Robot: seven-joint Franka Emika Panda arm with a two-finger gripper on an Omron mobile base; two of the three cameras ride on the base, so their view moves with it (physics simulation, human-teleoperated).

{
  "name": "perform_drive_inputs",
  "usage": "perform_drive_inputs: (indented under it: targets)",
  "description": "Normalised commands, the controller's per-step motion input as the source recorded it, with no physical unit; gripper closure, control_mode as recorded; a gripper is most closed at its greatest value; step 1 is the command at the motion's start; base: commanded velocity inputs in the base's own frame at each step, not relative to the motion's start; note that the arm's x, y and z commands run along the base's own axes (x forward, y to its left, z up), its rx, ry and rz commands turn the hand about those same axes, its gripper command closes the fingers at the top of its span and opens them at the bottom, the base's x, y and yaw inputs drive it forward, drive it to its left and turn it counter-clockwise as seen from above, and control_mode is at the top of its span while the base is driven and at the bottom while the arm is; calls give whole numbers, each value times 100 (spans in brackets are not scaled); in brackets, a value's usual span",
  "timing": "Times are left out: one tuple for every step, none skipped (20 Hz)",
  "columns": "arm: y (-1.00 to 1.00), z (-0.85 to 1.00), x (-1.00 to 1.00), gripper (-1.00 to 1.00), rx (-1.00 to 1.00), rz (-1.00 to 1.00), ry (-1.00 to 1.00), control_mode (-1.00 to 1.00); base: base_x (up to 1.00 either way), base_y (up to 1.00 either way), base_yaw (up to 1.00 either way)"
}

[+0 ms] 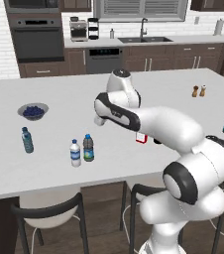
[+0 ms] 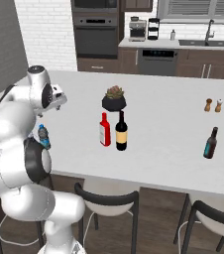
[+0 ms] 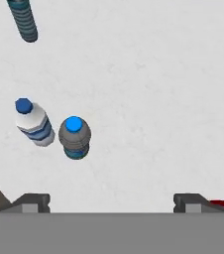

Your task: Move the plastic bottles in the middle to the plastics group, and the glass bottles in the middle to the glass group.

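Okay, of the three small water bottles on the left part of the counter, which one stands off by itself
The teal-tinted bottle, near the bowl of blueberries. The white bottle with the blue label and the grey-clear bottle with the green-blue label stand side by side.

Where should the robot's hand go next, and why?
Probably down and over to the small grey-clear plastic bottle with a blue cap. The hand hangs open above the white counter, holding nothing, and that bottle stands beside the white water bottle with a blue label.
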Motion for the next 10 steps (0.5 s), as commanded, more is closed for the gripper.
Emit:
perform_drive_inputs:
  targets:
    - [-64, 40, -33, -100, 0, -36, 0, -100, 0, 0, 0]
    - [-69, 42, -31, -100, 0, -36, 0, -100, 0, 0, 0]
    - [-72, 44, -34, -100, 0, -36, 0, -100, 0, 0, 0]
    - [-76, 41, -37, -100, 0, -37, 1, -100, 0, 0, 0]
    - [-82, 39, -35, -100, 0, -39, 2, -100, 0, 0, 0]
    - [-88, 31, -36, -100, 0, -39, 2, -100, 0, 0, 0]
    - [-86, 25, -39, -100, 0, -40, 1, -100, 0, 0, 0]
    - [-90, 19, -43, -100, 0, -40, 0, -100, 0, 0, 0]
    - [-91, 15, -41, -100, 0, -40, 0, -100, 0, 0, 0]
    - [-94, 5, -41, -100, 1, -40, 0, -100, 0, 0, 0]
